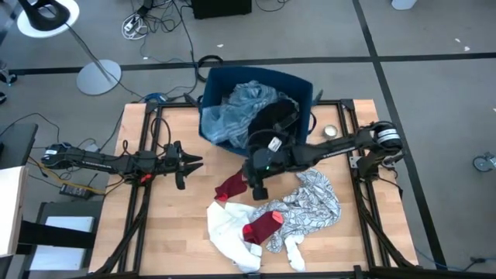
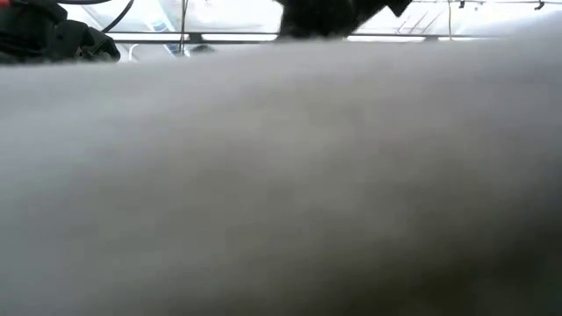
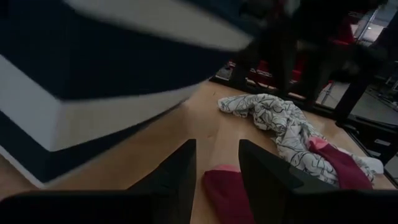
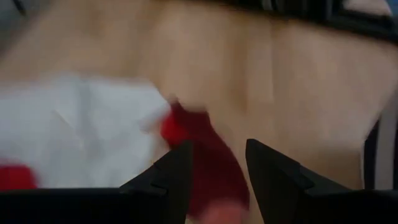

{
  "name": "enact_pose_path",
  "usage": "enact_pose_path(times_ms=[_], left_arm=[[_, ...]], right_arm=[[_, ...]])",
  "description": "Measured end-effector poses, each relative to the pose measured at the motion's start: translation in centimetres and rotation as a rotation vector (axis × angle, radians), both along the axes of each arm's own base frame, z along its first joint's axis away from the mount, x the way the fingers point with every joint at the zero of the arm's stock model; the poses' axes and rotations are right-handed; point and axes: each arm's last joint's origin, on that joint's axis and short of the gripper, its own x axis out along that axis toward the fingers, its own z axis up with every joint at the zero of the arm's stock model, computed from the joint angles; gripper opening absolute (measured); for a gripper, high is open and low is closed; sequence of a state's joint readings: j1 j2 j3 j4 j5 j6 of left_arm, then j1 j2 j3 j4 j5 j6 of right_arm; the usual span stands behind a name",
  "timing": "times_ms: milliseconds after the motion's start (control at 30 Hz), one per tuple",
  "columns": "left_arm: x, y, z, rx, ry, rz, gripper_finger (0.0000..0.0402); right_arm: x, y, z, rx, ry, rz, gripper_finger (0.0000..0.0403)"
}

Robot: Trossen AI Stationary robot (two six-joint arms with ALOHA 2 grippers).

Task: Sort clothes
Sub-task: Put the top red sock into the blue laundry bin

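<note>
The dark blue bin (image 1: 256, 85) stands at the table's far middle and holds blue striped cloth (image 1: 240, 105) and a black garment (image 1: 275, 116). On the wood lie a dark red garment (image 1: 231, 186), a second dark red one (image 1: 263, 225) on a white garment (image 1: 229, 229), and a black-and-white patterned garment (image 1: 314, 200). My right gripper (image 1: 260, 192) is open just right of the first dark red garment (image 4: 205, 162), which shows between its fingers. My left gripper (image 1: 198, 161) is open and empty, at the table's left.
A small round tin (image 1: 331, 132) sits right of the bin. In the low view, pale cloth (image 2: 281, 175) close to the camera fills nearly the whole picture. Bare wood (image 1: 194, 201) lies between my left gripper and the clothes. The left wrist view shows the bin's striped wall (image 3: 93, 93).
</note>
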State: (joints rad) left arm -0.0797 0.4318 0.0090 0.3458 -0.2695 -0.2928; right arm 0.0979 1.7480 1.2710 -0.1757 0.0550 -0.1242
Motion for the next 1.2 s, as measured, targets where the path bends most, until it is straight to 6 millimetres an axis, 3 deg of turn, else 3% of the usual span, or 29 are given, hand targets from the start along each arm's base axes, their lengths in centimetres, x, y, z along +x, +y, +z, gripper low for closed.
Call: enact_pose_path(times_ms=[100,233,467,533,733,900,1200], left_arm=[[0.0,0.0,0.0,0.000,0.000,0.000,0.0125],[0.0,0.0,0.0,0.000,0.000,0.000,0.0125],[0.0,0.0,0.0,0.000,-0.001,0.000,0.0125],[0.0,0.0,0.0,0.000,-0.001,0.000,0.0125],[0.0,0.0,0.0,0.000,-0.002,0.000,0.0125],[0.0,0.0,0.0,0.000,-0.001,-0.001,0.0125],[0.0,0.0,0.0,-0.001,-0.001,-0.011,0.0125]], right_arm=[[-0.7,0.1,0.2,-0.120,0.009,-0.080,0.0151],[-2.5,-0.6,5.2,-0.192,-0.152,-0.169,0.0151],[-6.0,-1.2,10.3,-0.155,-0.296,-0.191,0.0151],[-6.4,-1.0,10.7,-0.122,-0.307,-0.155,0.0151],[-5.8,1.0,9.6,-0.051,-0.272,0.005,0.0151],[-3.7,2.2,6.2,-0.031,-0.161,0.027,0.0151],[0.0,2.4,-0.8,0.041,0.019,-0.007,0.0151]])
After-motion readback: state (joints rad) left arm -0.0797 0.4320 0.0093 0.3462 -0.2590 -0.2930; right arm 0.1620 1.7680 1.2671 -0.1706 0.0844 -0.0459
